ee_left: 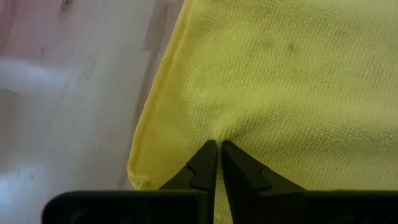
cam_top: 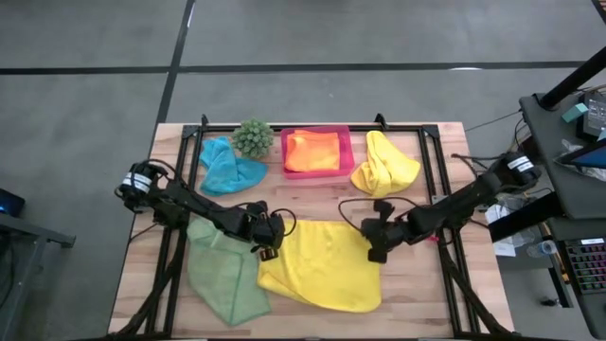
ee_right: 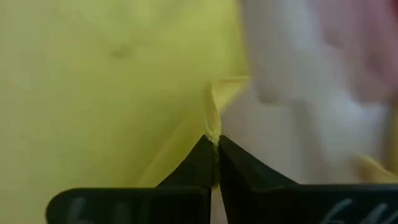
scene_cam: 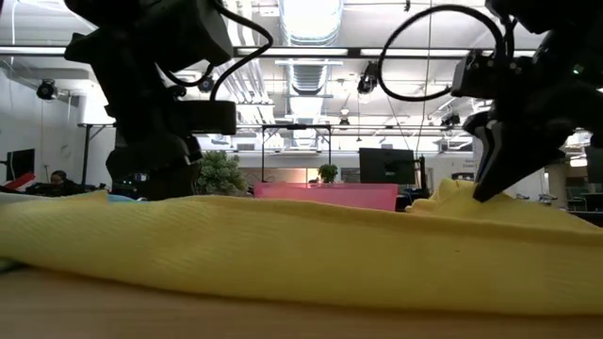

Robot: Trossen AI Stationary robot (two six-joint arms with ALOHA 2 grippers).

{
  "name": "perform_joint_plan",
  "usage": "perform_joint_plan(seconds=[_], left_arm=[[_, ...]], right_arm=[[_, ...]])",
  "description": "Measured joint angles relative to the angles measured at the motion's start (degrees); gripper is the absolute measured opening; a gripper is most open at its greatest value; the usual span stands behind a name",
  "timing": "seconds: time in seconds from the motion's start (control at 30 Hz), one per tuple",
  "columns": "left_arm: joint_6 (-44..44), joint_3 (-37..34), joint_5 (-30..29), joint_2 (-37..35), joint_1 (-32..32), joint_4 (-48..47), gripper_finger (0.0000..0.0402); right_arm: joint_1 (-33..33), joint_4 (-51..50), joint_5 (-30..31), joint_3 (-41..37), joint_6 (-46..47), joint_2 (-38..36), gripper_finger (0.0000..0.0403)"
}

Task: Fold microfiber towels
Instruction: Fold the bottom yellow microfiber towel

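Note:
A large yellow microfiber towel (cam_top: 322,270) lies spread on the table's middle, near the front. My left gripper (cam_top: 268,248) is shut on it at its far left corner, and my right gripper (cam_top: 377,248) is shut on its far right corner. A light green towel (cam_top: 222,277) lies rumpled to the left, its right edge against the yellow one. At the back lie a teal towel (cam_top: 230,169), an orange towel (cam_top: 312,152) inside a pink tray (cam_top: 346,142), and a second yellow towel (cam_top: 383,167) in a heap. My left gripper pinches the yellow towel a little in from its hemmed edge (ee_left: 217,127), near the far left corner, between its two fingers. The fingers slant down from the table's left. The cloth puckers at the fingertips and otherwise lies on the table. My right gripper pinches the towel's hemmed edge (ee_right: 211,115) at the far right corner between its two fingertips, slanting down from the table's right. The corner stands raised in a small peak (scene_cam: 452,188) off the table, and the cloth slopes away from it.
A small round spiky green plant (cam_top: 253,138) stands at the back between the teal towel and the pink tray. Black frame rails (cam_top: 431,161) run along the table's sides. Bare wood (cam_top: 417,303) shows at the front right.

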Motion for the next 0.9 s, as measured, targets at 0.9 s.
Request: perform_joint_plan(seconds=[0.9], left_arm=[[0.2,1.5,0.0,-6.4,0.1,-0.9,0.0010]], right_arm=[[-2.7,-10.3,2.8,4.4,1.0,-3.7,0.0106]])
